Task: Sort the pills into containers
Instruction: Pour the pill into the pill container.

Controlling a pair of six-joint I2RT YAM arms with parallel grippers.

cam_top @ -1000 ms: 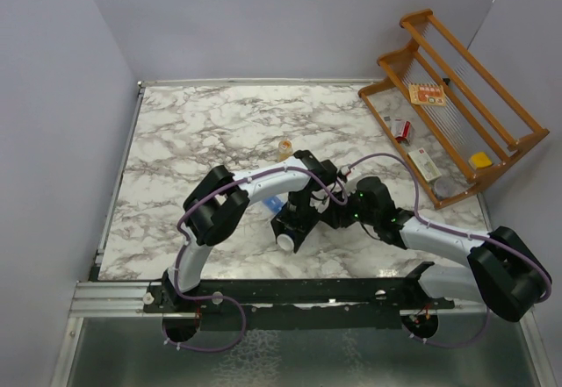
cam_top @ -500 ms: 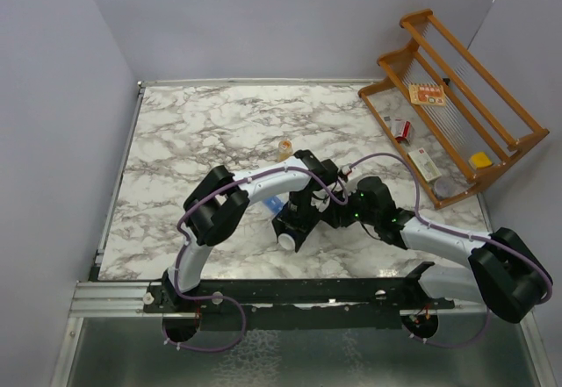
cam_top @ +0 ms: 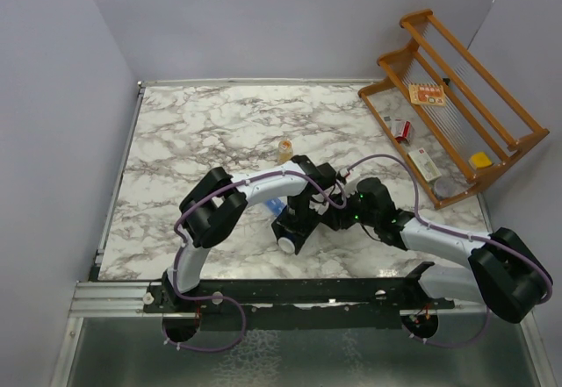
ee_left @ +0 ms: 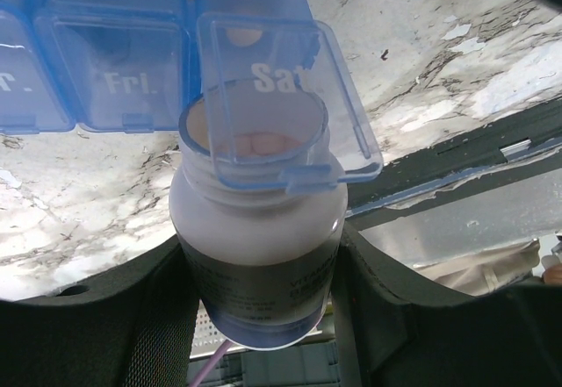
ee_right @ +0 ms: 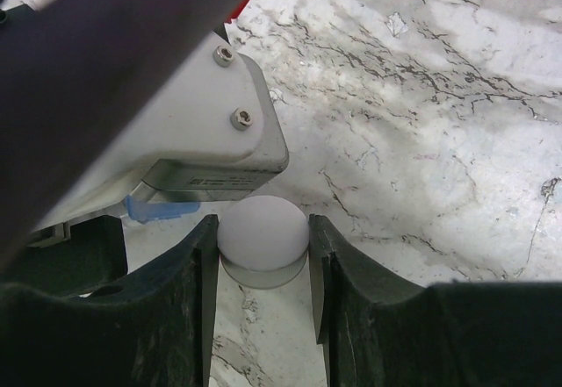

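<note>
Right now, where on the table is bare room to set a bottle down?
The table is bare at far left, between the wall and the amber bottle. So is the strip from it to the wooden rack. The middle near edge is crowded with the left gripper, the right gripper, the pill box and a white bottle.

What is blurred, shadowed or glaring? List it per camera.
Top external: even, soft light; the arms throw faint shadows on the white marble tabletop. Left wrist: the translucent blue pill organiser reads sharp, while the white bottle with a dark label and black fingers go soft. Right wrist: a dark blurred arm covers the upper left; the white round cap and marble are crisp.
</note>
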